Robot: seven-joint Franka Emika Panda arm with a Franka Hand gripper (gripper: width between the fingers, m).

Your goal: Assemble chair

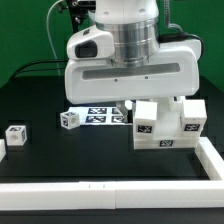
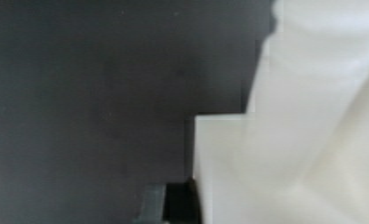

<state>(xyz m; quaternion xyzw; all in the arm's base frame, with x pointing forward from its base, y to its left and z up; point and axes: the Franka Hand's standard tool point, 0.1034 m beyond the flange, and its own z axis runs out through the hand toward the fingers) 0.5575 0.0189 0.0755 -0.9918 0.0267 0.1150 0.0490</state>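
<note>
We see the robot's white end effector (image 1: 131, 108) hanging low over the black desk (image 1: 40, 95) with its fingers drawn almost together. The broad hand body hides most of the tips, but a thin piece of white plastic is clamped between them. Just beside it, toward the exterior view's right, stands the cluster of chunky white plastic chair blocks (image 1: 170, 125), marked with black-and-white square tags and joined into one blocky lump. The wrist view shows a dark surface and blurred white plastic at very close range. A small white tagged cube (image 1: 68, 120) lies just beside the flat white marker board (image 1: 100, 115), and a second loose cube (image 1: 15, 133) sits well apart toward the exterior view's left. The long white border rail (image 1: 110, 190) runs along the near edge. We judge these parts to be stiff, light and smooth-skinned, so they would slide under a nudge and could slip from a shallow pinch. We would take hold across two flat, parallel faces of a narrow block, low and square. We would not lift the cluster by one protruding piece, since its joints may pull apart.
</note>
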